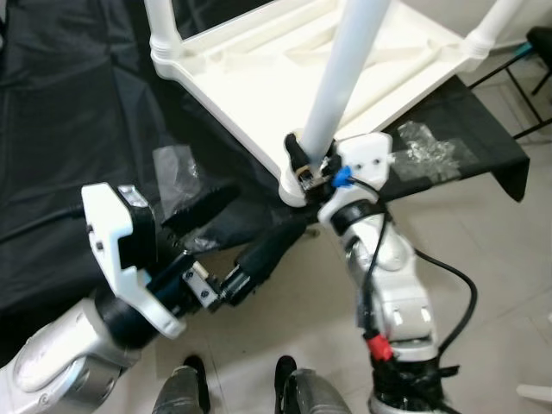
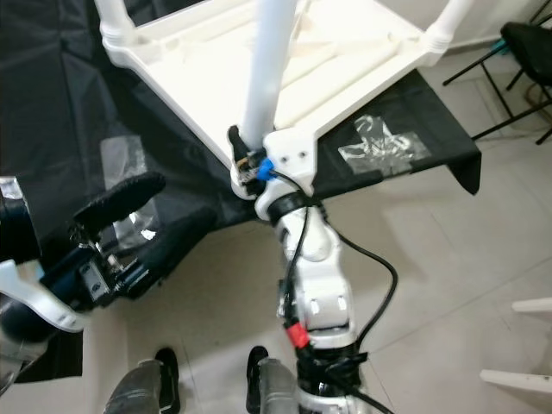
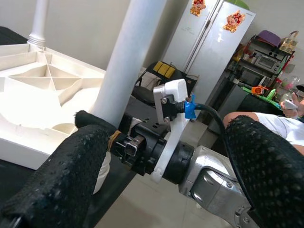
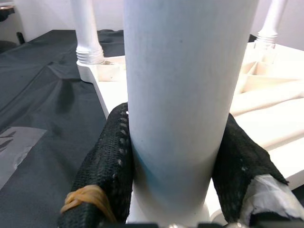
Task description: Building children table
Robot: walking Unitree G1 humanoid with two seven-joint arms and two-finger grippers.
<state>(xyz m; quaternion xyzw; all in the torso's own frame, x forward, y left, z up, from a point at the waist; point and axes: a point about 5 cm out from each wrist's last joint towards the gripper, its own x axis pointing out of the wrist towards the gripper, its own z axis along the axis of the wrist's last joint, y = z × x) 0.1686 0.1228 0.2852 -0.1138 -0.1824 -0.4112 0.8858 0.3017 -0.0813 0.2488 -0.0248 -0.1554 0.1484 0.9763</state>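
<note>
The white children's table (image 1: 285,69) lies upside down on a surface (image 1: 69,112) draped in black cloth, its ribbed underside facing up like a shallow tray. A white leg (image 1: 341,82) stands upright at the near corner, its top cut off by the frame; further legs rise at the far left (image 1: 164,26) and far right (image 1: 492,26) corners. Crumpled clear plastic (image 1: 431,147) lies on the cloth to the right, and another clear piece (image 1: 177,177) to the left.

The right claw (image 1: 312,164) reaches up from below the surface's edge and is closed around the base of the near leg, one black finger (image 4: 107,161) pressed on each side.

The left claw (image 1: 246,228) is held low and to the left of that corner, its fingers (image 1: 203,207) spread wide apart and gripping nothing, pointing toward the right wrist.

Far to the right, a partly cut-off person (image 3: 285,114) sits near a refrigerator (image 3: 213,52).
</note>
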